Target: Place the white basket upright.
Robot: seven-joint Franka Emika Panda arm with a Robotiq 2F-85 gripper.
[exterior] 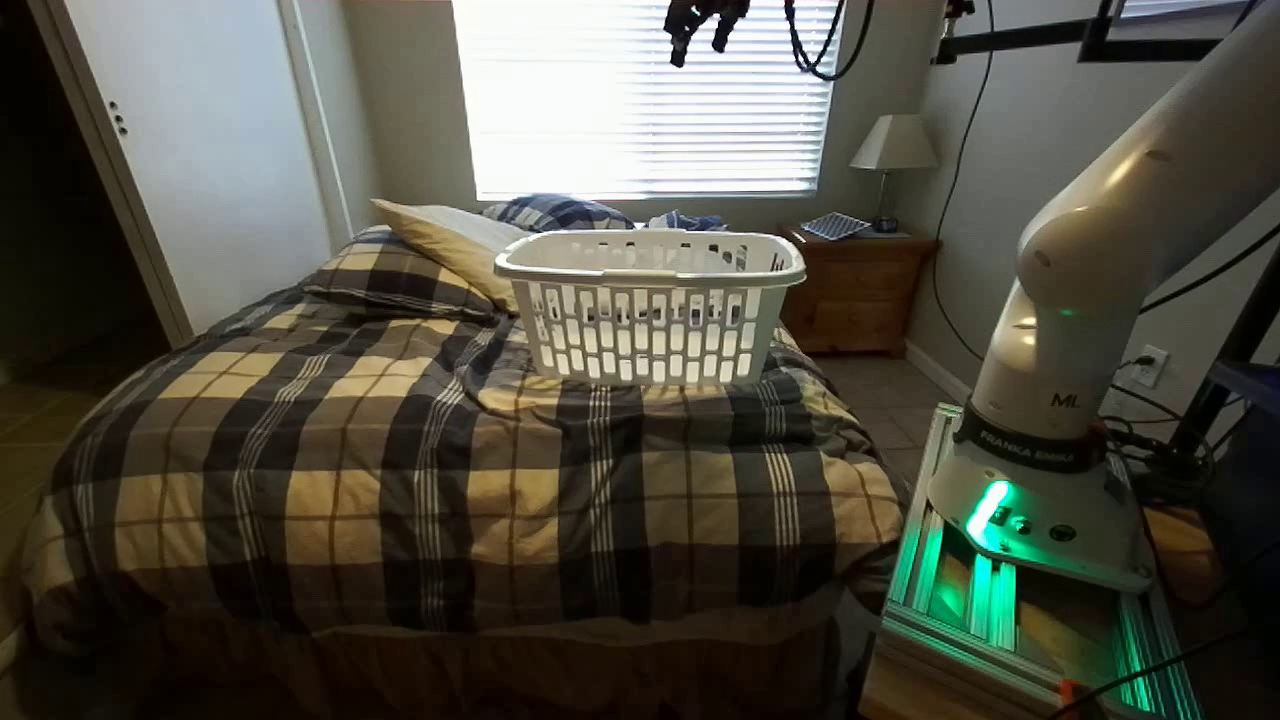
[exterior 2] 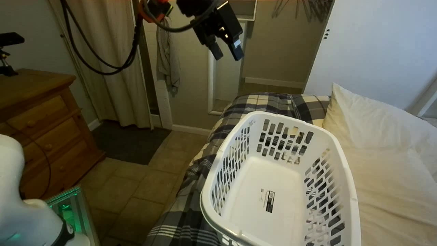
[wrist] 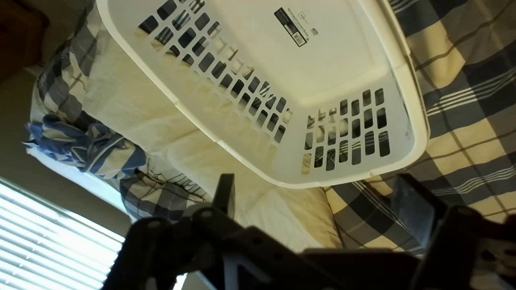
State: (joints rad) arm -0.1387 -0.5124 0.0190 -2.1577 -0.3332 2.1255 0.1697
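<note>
The white basket (exterior: 640,278) stands upright on the plaid bed, its opening facing up. Its inside is visible in an exterior view (exterior 2: 249,181), with a label on the floor of it. In the wrist view the basket (wrist: 338,56) fills the top, with its near end rim just beyond the fingertips. My gripper (wrist: 315,179) is open with nothing between the fingers. It hangs well above the bed and apart from the basket in both exterior views, as its fingers show at the top (exterior: 700,50) and again at the top (exterior 2: 228,56).
The plaid bed (exterior: 430,480) carries a cream pillow (exterior 2: 385,150) beside the basket and other pillows behind. A nightstand (exterior: 850,300) with a lamp (exterior: 893,145) stands by the window. A wooden dresser (exterior 2: 47,133) stands across the floor. Cables hang from the arm.
</note>
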